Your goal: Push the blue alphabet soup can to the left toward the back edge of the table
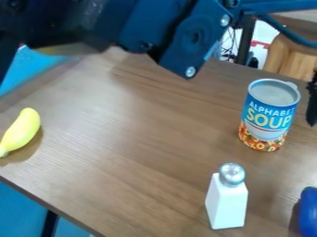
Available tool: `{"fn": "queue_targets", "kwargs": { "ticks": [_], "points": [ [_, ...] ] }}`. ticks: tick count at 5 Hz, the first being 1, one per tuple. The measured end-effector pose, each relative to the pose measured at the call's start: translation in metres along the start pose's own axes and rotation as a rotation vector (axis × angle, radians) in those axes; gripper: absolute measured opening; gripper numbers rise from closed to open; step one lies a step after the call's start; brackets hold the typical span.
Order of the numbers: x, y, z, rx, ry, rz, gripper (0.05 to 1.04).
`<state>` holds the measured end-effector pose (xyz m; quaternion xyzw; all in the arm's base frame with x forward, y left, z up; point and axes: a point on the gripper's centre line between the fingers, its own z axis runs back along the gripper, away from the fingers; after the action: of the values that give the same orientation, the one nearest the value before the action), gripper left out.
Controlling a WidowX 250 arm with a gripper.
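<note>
On the left I see a yellow banana [22, 130] on the brown table [136, 139], and my big dark arm [192, 39] goes across the far side. Right of the middle, a white shaker [226, 203] stands up on the near side, then a blue can [270, 113] stands farther back. Just beside it is my black gripper [312, 104], but I can't tell if it's open, with a blue thing [308, 213] at the near right.
</note>
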<state>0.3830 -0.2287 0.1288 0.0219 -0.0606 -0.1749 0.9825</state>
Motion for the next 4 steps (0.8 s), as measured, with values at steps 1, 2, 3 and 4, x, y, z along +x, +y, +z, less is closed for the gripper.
{"fn": "queue_targets", "kwargs": {
  "ticks": [1,2,3,4],
  "points": [
    [0.005,0.020,-0.004,-0.027,-0.006,0.052,0.996],
    [0.000,0.027,-0.020,-0.010,0.014,0.073,0.997],
    [-0.006,0.042,-0.021,0.040,0.054,0.092,0.998],
    [-0.022,0.053,-0.032,0.101,0.118,0.113,0.999]
  ]
}}
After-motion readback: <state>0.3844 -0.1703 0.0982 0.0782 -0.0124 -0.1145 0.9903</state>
